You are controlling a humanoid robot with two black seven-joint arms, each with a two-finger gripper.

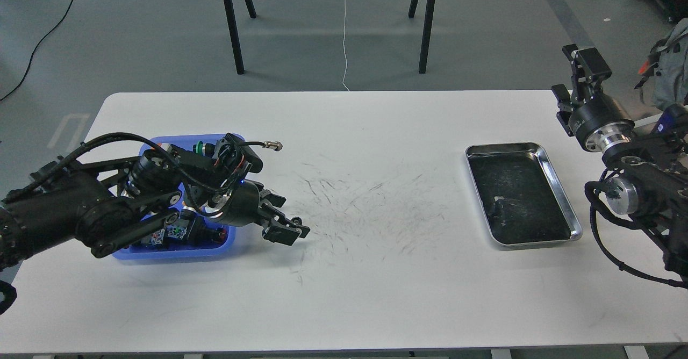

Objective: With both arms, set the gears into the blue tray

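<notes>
Left black two-finger pincer [287, 227] sits just right of the shallow bright blue plastic tray [161, 253] on the white desk [344, 133], pinching a tiny black round gear. Right black pincer [575, 77] is raised beyond the shiny silver metal tray [561, 198], can't tell its gap.

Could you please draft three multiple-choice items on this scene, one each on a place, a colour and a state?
1. Where does the silver metal tray sit on the white table?
A. right side
B. left side
C. middle

2. What colour is the tray under the left arm?
A. red
B. blue
C. green

3. What is the left tool doing?
A. resting inside the silver tray
B. raised off the table's right edge
C. pinching a small black gear

Answers:
1 A: it lies by the right arm.
2 B: the blue tray shows its bright blue rim.
3 C: the gear sits between its fingertips, just right of the blue tray.
</notes>
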